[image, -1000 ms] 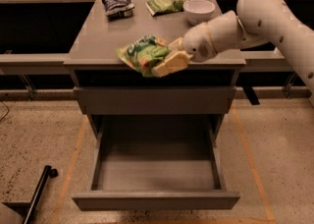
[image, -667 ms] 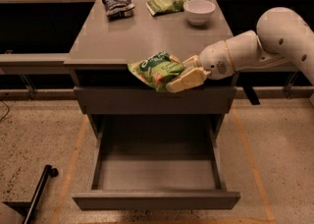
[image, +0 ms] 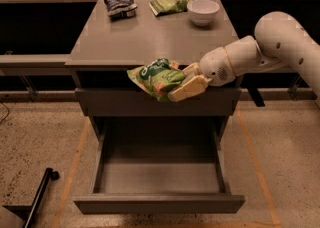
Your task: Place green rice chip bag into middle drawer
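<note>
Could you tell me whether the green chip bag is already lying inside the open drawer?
No, the hand holds the green chip bag in the air, well above the open drawer.

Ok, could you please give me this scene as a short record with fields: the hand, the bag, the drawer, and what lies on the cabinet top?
hand: at the cabinet's front edge, higher than the open drawer, shut on the green bag
green bag: held in the air by the hand, not yet in the drawer
middle drawer: pulled out, floor bare
cabinet top: bowl, dark bag and small green bag, all near the back edge
arm: comes in from the right side of the view
</note>
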{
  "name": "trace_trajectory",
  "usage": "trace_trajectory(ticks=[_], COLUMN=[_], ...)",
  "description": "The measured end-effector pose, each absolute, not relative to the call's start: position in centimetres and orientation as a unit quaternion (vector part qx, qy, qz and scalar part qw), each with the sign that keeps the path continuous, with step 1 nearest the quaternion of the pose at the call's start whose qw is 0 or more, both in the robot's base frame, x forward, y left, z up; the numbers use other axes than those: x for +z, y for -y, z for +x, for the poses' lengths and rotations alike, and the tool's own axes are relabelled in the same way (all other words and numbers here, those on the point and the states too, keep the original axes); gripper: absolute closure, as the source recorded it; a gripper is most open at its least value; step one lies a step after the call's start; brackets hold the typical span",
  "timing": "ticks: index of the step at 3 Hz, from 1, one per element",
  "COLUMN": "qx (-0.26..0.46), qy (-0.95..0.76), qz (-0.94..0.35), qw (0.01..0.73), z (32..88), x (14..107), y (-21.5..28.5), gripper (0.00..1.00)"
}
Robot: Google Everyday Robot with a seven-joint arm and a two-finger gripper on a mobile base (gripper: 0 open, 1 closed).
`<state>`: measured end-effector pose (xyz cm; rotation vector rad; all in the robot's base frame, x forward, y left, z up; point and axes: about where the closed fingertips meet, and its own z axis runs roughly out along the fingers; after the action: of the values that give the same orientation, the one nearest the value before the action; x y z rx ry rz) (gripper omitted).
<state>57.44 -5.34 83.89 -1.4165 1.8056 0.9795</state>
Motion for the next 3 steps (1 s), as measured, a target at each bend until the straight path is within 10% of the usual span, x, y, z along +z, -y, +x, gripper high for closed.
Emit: trace_trajectory(ticks=[3], qx=[0.474], qy=[-0.707], qz=[-0.493], qw=[0.180], z=[50.4], x=[70.5], y=[7.9], gripper=[1.00])
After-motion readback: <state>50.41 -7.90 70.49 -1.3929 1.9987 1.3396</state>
